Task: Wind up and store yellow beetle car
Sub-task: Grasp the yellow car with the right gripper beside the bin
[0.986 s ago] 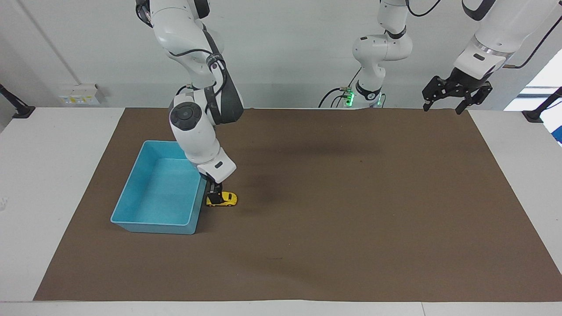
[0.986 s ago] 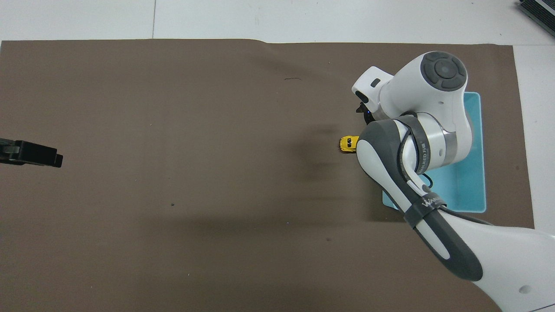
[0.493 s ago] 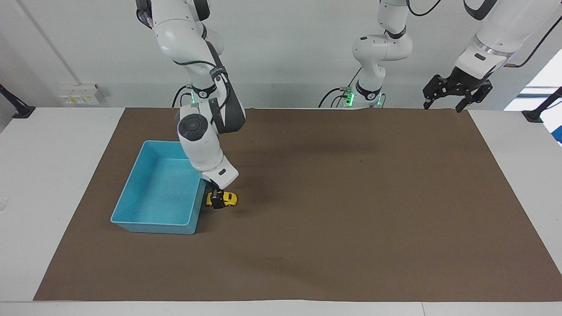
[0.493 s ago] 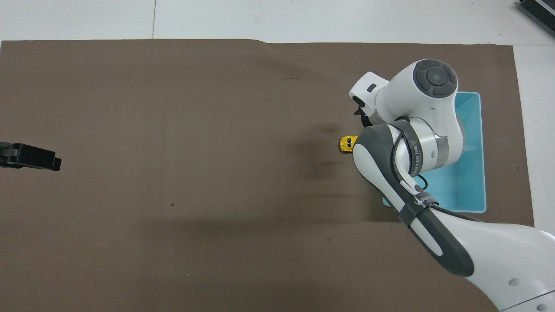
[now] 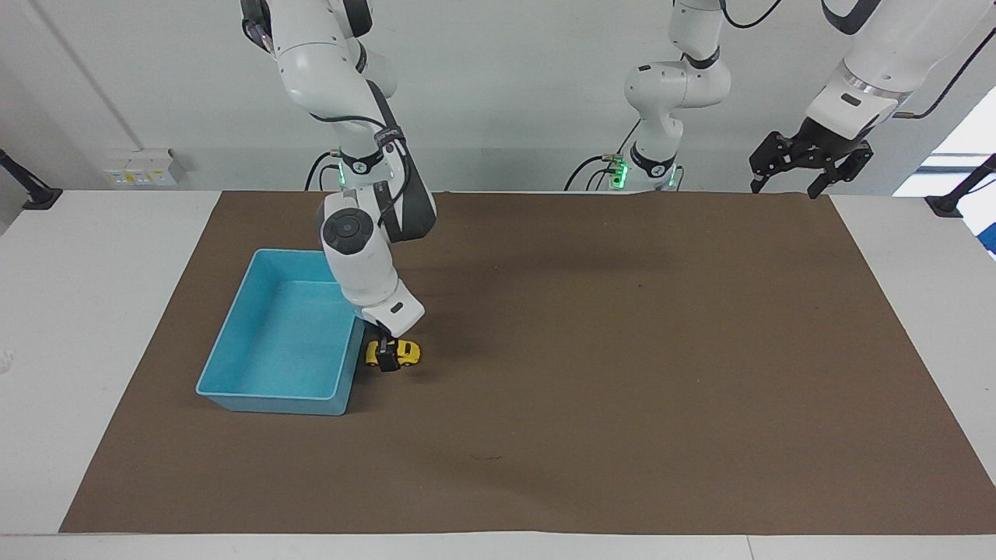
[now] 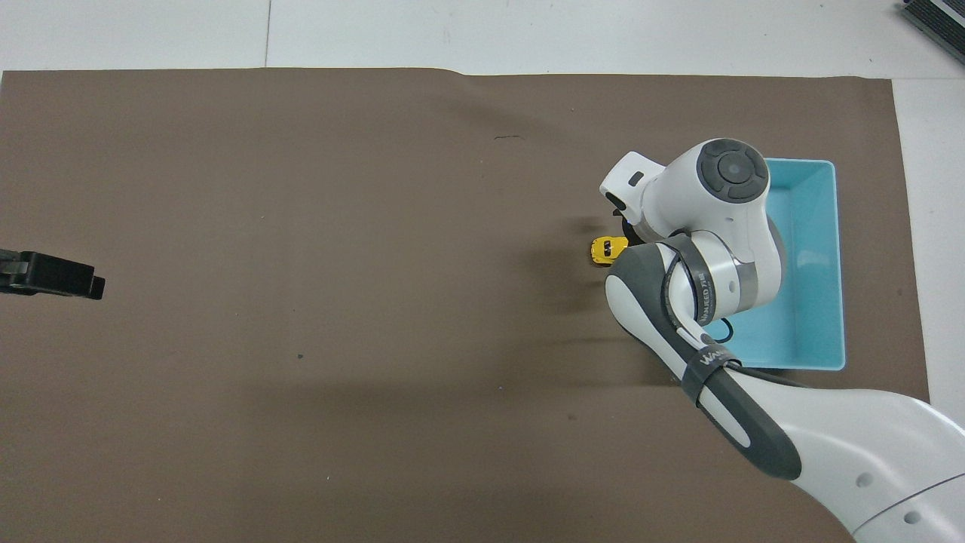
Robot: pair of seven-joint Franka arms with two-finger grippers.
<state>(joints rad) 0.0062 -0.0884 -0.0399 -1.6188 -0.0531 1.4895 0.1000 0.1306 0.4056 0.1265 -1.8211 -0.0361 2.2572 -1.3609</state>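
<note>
Tiny yellow beetle toy car (image 5: 398, 352) beside the blue plastic bin (image 5: 233, 384).
The facing view shows the right gripper (image 5: 387, 351) lowering open over it; overhead the arm hides that; the left gripper (image 5: 809, 166) waits, fingers spread.

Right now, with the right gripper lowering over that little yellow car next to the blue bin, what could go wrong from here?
The right gripper is still open and may pinch only one end of the yellow beetle car, so it could twist or slip out when dragged or lifted. The car sits close beside the wall of the blue bin, so the gripper might bump the bin. The left gripper waits in the air over the brown mat's edge, too distant to help.
</note>
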